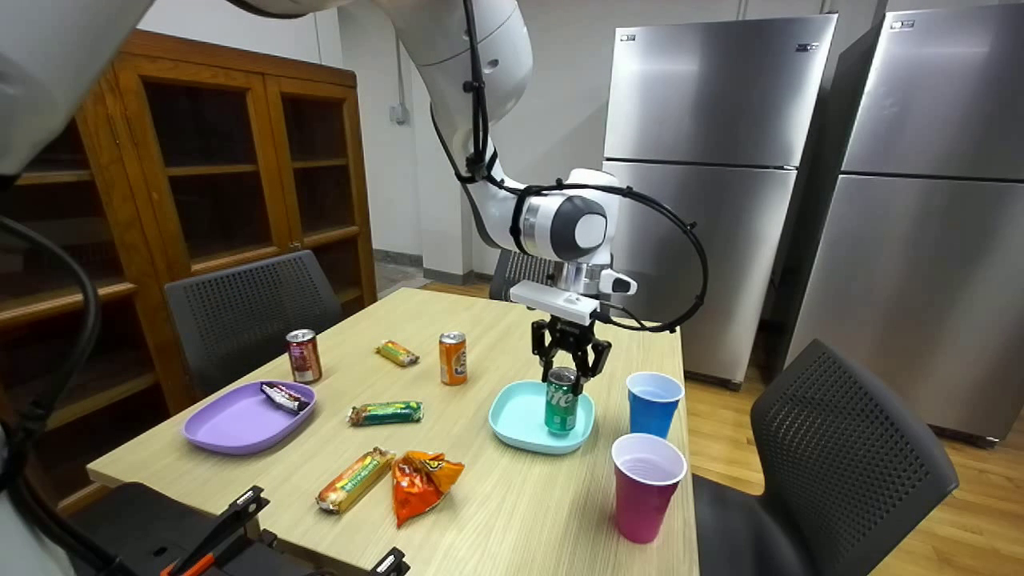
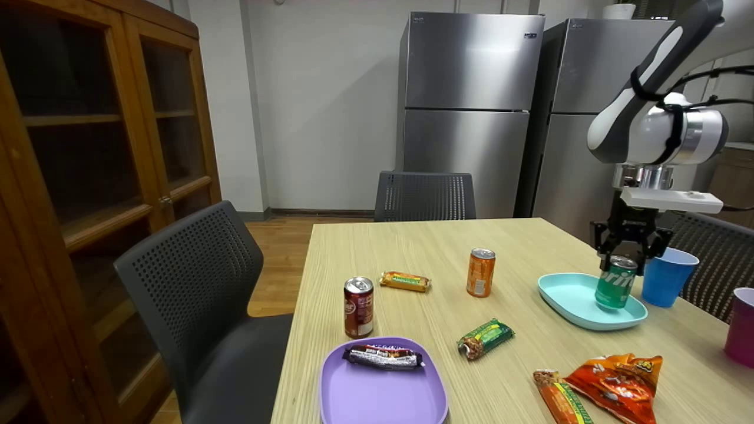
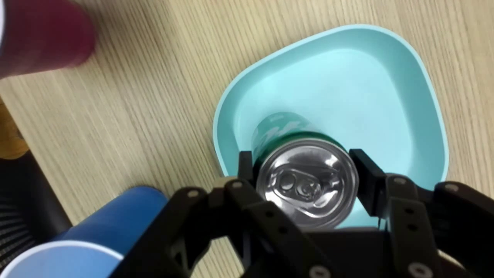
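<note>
Background has two tall steel fridges point(image 1: 708, 264) & a wooden cabinet point(image 1: 276, 168) w/ glass doors point(image 1: 210, 136). White robot arm point(image 1: 480, 72) reaches over a light wood table point(image 1: 496, 496), & dark chairs point(image 2: 191, 274) stand around it. On the table are two plates, well apart: a turquoise plate point(image 3: 343, 88) & a purple plate point(image 2: 383, 397). Black gripper point(image 3: 303, 170) points down over the turquoise plate. Blue cup point(image 1: 650, 412) stands just beside this plate; pink cup point(image 1: 646, 508) is a bit farther, nr the table edge. Orange snack bag point(image 1: 424, 484) lies well apart from the gripper.

Next is the green can point(image 1: 561, 410), which the gripper clasps: in the wrist view one of its fingers point(image 3: 246, 164) is on each side of the can, both touching it. The can is thus btwn the fingers, under the gripper body, its lid point(image 3: 307, 183) facing up to the wrist. It is nearly upright & inside the rim of the turquoise plate; if its bottom touches the plate, I am not fully sure. Orange can point(image 1: 453, 358) & dark red can point(image 1: 304, 356) stand upright, the red one nr the purple plate. Smallest are four snack bars point(image 1: 386, 413): three on the wood & one on the purple plate.
</note>
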Controlling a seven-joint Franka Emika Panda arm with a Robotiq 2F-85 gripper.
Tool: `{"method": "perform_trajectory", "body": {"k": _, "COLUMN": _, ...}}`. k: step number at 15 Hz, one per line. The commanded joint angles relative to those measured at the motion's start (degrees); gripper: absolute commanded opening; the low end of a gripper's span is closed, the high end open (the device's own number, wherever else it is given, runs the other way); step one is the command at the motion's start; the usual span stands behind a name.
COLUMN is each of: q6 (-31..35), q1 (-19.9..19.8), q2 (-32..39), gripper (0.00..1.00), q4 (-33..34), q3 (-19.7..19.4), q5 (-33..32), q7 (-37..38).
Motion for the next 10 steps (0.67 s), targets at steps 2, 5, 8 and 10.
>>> {"method": "perform_trajectory", "body": {"k": 2, "q6": -2.1, "q1": -0.4, "q2": 0.2, "gripper": 0.38, "q4": 1.4, "q3": -0.2, "q5": 0.5, "q7": 0.2}}
{"method": "perform_trajectory", "body": {"k": 5, "q6": -2.0, "q1": -0.2, "q2": 0.1, "gripper": 0.38, "q4": 1.3, "q3": -0.5, "q5": 0.3, "q7": 0.4}}
{"method": "perform_trajectory", "body": {"k": 8, "q6": -2.0, "q1": -0.2, "q2": 0.1, "gripper": 0.38, "q4": 1.1, "q3": -0.8, "q5": 0.2, "q7": 0.5}}
{"method": "perform_trajectory", "body": {"k": 10, "q6": -2.0, "q1": 0.2, "q2": 0.1, "gripper": 0.88, "q4": 1.0, "q3": -1.2, "q5": -0.4, "q7": 0.8}}
